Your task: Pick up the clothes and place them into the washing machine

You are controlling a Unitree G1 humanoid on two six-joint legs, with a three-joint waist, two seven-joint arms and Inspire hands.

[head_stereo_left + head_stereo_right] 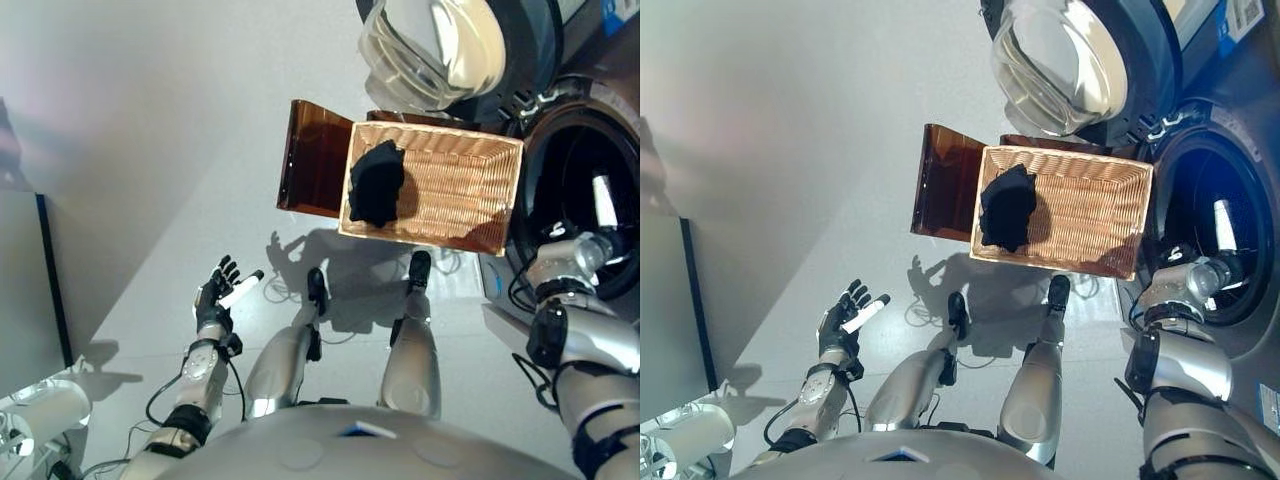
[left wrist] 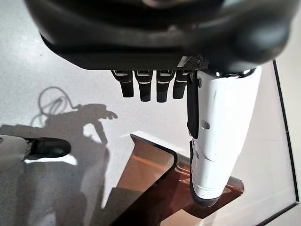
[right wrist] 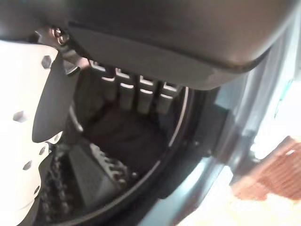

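A black garment (image 1: 377, 185) lies bunched at the left end of the wicker basket (image 1: 470, 200), which stands in front of the washing machine. The machine's drum (image 1: 575, 190) is open at the right, and my right hand (image 1: 603, 205) reaches into its mouth. In the right wrist view the fingers (image 3: 141, 96) are straight and hold nothing. Past them a dark cloth (image 3: 129, 141) lies inside the drum. My left hand (image 1: 220, 288) hangs open over the floor at the lower left, away from the basket, its white thumb (image 2: 221, 136) stretched out.
The machine's round glass door (image 1: 430, 45) is swung open above the basket. A brown translucent stand (image 1: 315, 155) sits against the basket's left side. A dark-edged grey panel (image 1: 30, 290) stands at the far left.
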